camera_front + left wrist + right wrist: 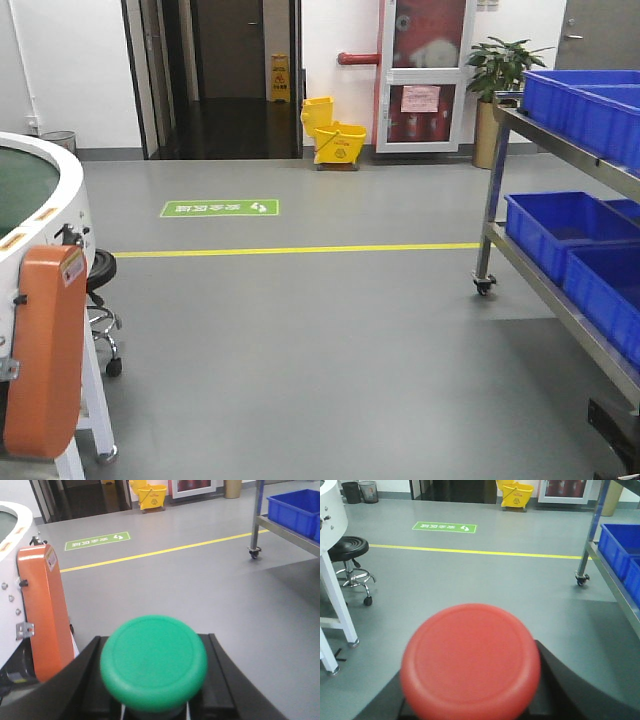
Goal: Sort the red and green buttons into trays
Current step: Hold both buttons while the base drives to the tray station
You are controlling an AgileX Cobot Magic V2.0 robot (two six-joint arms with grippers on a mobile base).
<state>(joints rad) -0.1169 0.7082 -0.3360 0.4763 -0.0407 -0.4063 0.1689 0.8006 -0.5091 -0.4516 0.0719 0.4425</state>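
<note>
In the left wrist view the green button [153,662] fills the lower middle, its round cap facing the camera. My left gripper [153,700] is shut on it, black fingers on either side of its body. In the right wrist view the red button [470,662] sits the same way, and my right gripper [470,707] is shut on it. Both are held in the air above the grey floor. The green and red trays are out of view in every frame. Part of my right gripper shows at the lower right edge of the front view.
A metal wheeled rack [560,300] with deep blue bins [565,225] stands at right. A white round machine with an orange panel [45,350] stands at left, a black stool [350,547] beside it. A yellow mop bucket [335,135] stands by the far doorway.
</note>
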